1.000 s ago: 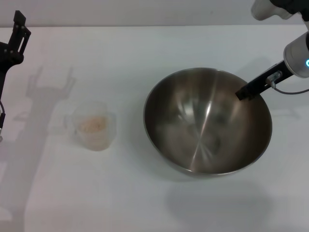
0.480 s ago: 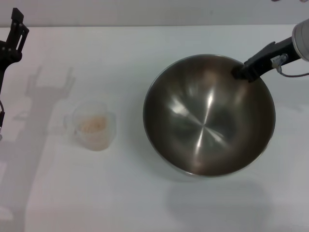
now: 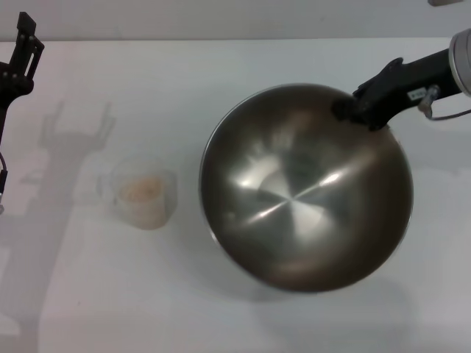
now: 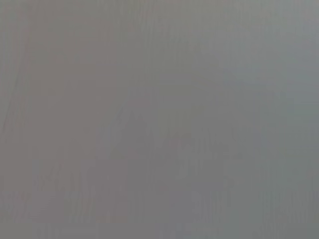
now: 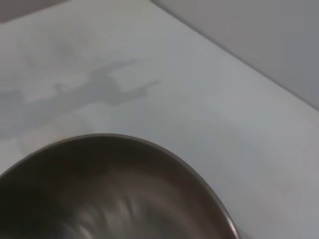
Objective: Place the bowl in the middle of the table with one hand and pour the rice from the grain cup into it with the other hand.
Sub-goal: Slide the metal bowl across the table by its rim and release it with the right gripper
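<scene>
The bowl (image 3: 305,187) is held up off the table, right of the middle, its shiny inside turned up toward the head camera and its far side lifted, a shadow lying on the table below its near rim. The right gripper (image 3: 352,109) is clamped on the bowl's far right rim, 1 dark finger reaching over the edge into the inside; its arm runs off to the right of the bowl. In the right wrist view the bowl's rim (image 5: 149,149) curves across the near field with bare table beyond it; that arm's own fingers do not show there.

The grain cup (image 3: 143,193) stands upright on the table to the left of the bowl, apart from it, with a gap of bare white between the 2. The rice (image 3: 140,191) lies inside the cup as a small pale beige heap.

The left gripper (image 3: 22,55) hangs far to the left of the bowl, beyond the cup and toward the far edge of the table, touching nothing; its fingers are wide apart. Its shadow falls on the table between it and the cup. The left wrist view shows only a flat grey field.
</scene>
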Robot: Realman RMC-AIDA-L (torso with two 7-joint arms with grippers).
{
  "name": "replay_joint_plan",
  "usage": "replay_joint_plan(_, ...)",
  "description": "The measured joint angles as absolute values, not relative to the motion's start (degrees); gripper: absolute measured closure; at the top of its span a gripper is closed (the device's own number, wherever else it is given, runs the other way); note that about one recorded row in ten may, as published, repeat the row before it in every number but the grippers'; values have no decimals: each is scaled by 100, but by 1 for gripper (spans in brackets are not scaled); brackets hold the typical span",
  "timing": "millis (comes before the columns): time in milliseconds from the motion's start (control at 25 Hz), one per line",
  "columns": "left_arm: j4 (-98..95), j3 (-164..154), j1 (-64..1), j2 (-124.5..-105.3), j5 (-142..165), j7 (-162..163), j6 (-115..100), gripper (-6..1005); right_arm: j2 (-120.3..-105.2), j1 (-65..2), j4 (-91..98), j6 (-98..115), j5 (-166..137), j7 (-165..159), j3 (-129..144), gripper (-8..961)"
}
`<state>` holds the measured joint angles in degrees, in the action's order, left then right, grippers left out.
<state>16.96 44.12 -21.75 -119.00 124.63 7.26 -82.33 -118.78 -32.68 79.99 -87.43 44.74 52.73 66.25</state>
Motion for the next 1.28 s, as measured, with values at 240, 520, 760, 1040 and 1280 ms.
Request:
replay_joint_plan(240, 1697, 4412, -2188, -11901, 12463, 711, -8235, 230, -11882, -3321, 7799, -8913, 4838, 5440, 6708, 908)
replay_joint_plan(520, 1703, 4426, -2190, -11900, 12463, 705, -8236, 233, -11885, -3513, 7207, -8919, 4949, 5482, 6774, 895)
replay_joint_plan(760, 1705, 4430, -2197, -11900, 12463, 698, -8235, 236, -11879, -3719, 6743, -8920, 4916, 5500, 6774, 885)
replay_joint_plan(1040, 1705, 4430, -2206, -11907, 12463, 695, -8235, 239, -11877, -3892, 6498, -8919, 4508, 5380, 6851, 873)
replay_joint_plan(1280, 1706, 4429, -2206, -11909, 12463, 694, -8236, 242, -11883, -4000, 6345, -8878, 4404, 5244, 6964, 862)
